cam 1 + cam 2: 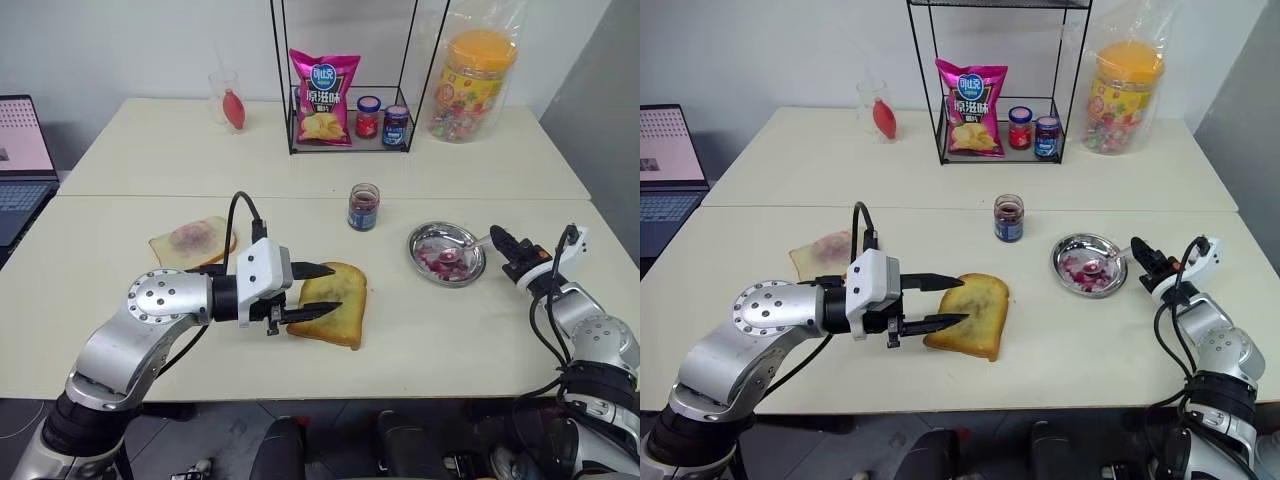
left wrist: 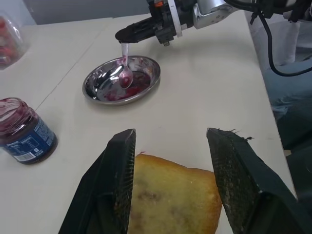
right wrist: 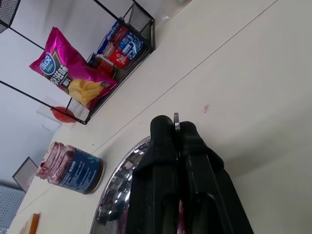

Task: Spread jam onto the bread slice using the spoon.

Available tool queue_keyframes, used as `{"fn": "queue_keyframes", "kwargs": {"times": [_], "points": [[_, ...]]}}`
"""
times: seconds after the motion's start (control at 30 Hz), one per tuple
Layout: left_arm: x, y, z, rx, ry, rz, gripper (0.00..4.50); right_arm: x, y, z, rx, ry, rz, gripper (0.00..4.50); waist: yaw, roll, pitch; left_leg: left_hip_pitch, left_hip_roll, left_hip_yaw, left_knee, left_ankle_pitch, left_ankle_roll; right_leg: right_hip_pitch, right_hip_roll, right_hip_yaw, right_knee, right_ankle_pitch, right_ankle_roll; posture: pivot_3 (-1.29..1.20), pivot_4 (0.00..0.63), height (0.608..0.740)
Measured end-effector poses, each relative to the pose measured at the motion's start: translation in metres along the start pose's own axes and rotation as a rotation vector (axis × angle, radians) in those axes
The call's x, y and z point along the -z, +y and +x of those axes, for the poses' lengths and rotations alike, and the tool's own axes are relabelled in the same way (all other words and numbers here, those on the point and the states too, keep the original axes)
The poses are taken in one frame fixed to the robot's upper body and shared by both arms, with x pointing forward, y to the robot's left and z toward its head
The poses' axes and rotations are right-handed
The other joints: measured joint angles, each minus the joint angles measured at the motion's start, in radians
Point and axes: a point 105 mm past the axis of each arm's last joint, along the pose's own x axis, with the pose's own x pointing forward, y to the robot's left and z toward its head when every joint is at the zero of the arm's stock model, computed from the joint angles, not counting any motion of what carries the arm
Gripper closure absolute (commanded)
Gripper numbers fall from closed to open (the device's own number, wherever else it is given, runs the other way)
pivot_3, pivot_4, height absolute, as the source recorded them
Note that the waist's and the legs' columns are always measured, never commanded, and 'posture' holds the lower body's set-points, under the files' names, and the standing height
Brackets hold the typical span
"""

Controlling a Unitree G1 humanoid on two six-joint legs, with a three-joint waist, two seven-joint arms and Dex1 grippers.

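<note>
Right tool (image 2: 127,35) on down-slanting spoon (image 2: 125,71)

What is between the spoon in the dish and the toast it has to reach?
Nothing visible. The spoon sits in the dish, its handle pinched by the right gripper. Bare table lies between it and the bread slice. The left gripper brackets the slice's near edge; the jam stands farther back.

- The right gripper (image 3: 174,127) hides most of the spoon (image 2: 125,74) handle.
- The laptop (image 1: 22,160) is cut by the left edge.
- The bread slice (image 2: 170,195) runs off the frame.
</note>
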Motion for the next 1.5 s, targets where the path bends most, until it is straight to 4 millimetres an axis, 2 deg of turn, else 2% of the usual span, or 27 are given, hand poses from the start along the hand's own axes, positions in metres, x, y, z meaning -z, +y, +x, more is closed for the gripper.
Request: {"fn": "queue_keyframes", "kwargs": {"times": [0.2,0.3,0.4,0.5,0.57,0.77,0.93,1.27,1.5], "points": [[0.004,0.003,0.0,-0.021,0.004,-0.005,2.09,-0.003,0.01,-0.002,-0.032,0.018,-0.026,4.46,0.0,0.0,0.0,0.0,0.0,0.0,0.0,0.0,0.0,0.0,0.0,0.0,0.0,0.0,0.0,0.0,0.15,0.74],[0.009,0.006,-0.001,-0.043,0.008,-0.026,2.09,-0.009,0.027,-0.005,-0.086,0.015,-0.066,4.46,0.0,0.001,0.0,0.0,0.0,0.0,0.0,0.0,0.0,-0.001,0.0,0.0,0.0,0.0,0.0,0.0,0.15,0.74],[0.021,0.012,-0.009,-0.106,0.026,-0.072,2.09,-0.023,0.065,-0.003,-0.187,-0.004,-0.123,4.46,-0.008,0.002,0.001,0.0,0.0,0.0,0.0,0.0,0.0,-0.001,0.0,0.0,0.001,0.0,0.0,0.0,0.15,0.74],[0.03,0.023,-0.023,-0.201,0.045,-0.108,2.09,-0.048,0.122,0.002,-0.337,-0.058,-0.218,4.46,-0.019,0.003,0.002,0.0,0.0,-0.001,0.0,0.0,0.0,-0.001,0.0,0.0,0.001,0.0,0.0,0.0,0.15,0.74],[0.033,0.03,-0.03,-0.253,0.05,-0.117,2.09,-0.057,0.151,0.005,-0.413,-0.084,-0.277,4.46,-0.019,0.002,0.001,0.0,0.001,-0.002,0.0,0.0,0.0,-0.001,0.001,-0.001,0.001,0.0,0.0,0.0,0.15,0.74],[0.036,0.044,-0.037,-0.346,0.037,-0.157,2.09,-0.03,0.193,0.044,-0.458,-0.033,-0.442,4.46,-0.02,0.003,0.002,-0.002,0.001,-0.001,0.0,0.0,0.0,-0.003,0.0,-0.001,0.0,0.001,-0.001,0.0,0.15,0.74],[0.031,0.049,-0.035,-0.348,0.028,-0.15,2.09,-0.014,0.209,0.07,-0.479,-0.029,-0.592,4.46,-0.017,0.003,0.002,-0.004,0.0,-0.001,-0.001,0.0,0.0,-0.003,0.0,-0.002,0.0,0.002,-0.003,0.0,0.15,0.74],[0.029,0.052,-0.032,-0.36,0.025,-0.146,2.09,0.023,0.192,0.101,-0.471,0.045,-0.669,4.46,-0.019,0.003,0.002,-0.003,0.0,-0.001,-0.001,0.0,0.0,-0.004,0.0,-0.002,0.002,0.002,-0.004,0.0,0.15,0.74],[0.03,0.052,-0.031,-0.362,0.03,-0.146,2.09,0.037,0.197,0.115,-0.494,0.05,-0.694,4.46,-0.02,0.003,0.002,-0.003,0.0,-0.002,-0.001,0.0,0.0,-0.004,0.0,-0.002,0.002,0.002,-0.004,0.0,0.15,0.74]]}}
